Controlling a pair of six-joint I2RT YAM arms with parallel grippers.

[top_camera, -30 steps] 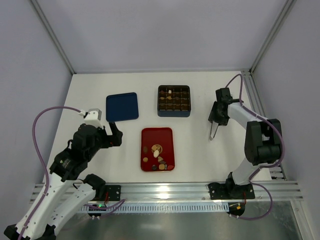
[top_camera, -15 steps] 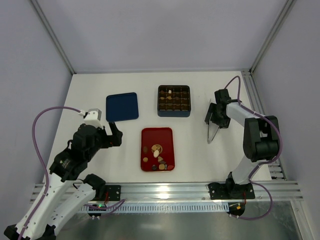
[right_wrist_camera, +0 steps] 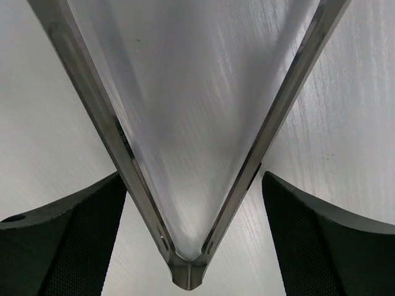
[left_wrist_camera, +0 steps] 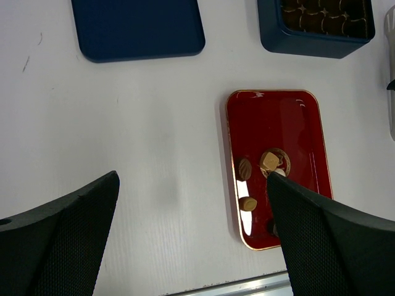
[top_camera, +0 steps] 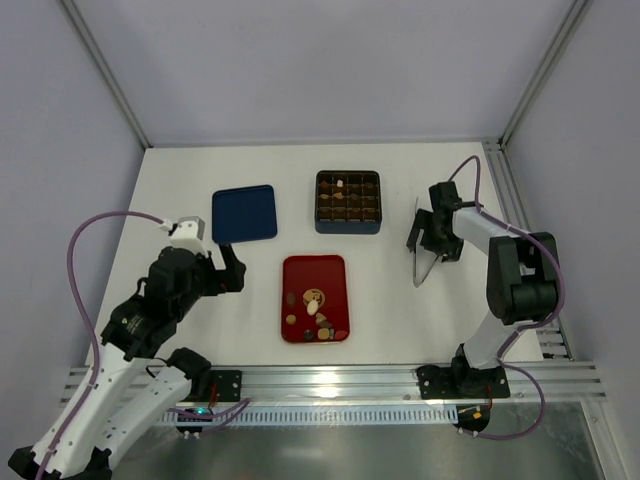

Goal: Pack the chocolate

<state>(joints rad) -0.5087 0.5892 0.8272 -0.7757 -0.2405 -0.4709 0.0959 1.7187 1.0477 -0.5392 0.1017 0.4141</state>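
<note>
Step in hand: tray-to-box transfer, judged part done. The chocolate [top_camera: 316, 306] is seen mostly at the near end of the red tray [top_camera: 313, 268]. One cream piece [top_camera: 340, 184] is already seated in the back row of the blue box [top_camera: 348, 228]. How many other cells are filled cannot be told. The blue lid [top_camera: 244, 212] is laid on the table [top_camera: 390, 300] left of the box.

Right jaws: spread wide and seemingly set against both arms of the metal tongs [right_wrist_camera: 188, 274] from outside, so the tongs lie let go on the table, sprung open in a V. The tong tips are pointed at bare table right of the tray, well apart from any piece.

Left jaws: spread fully, nothing between them, parked left of the tray.

Next move, as judged: the tongs are to be left on the table and the right jaws lifted away. The pieces are small and could be flicked out.
</note>
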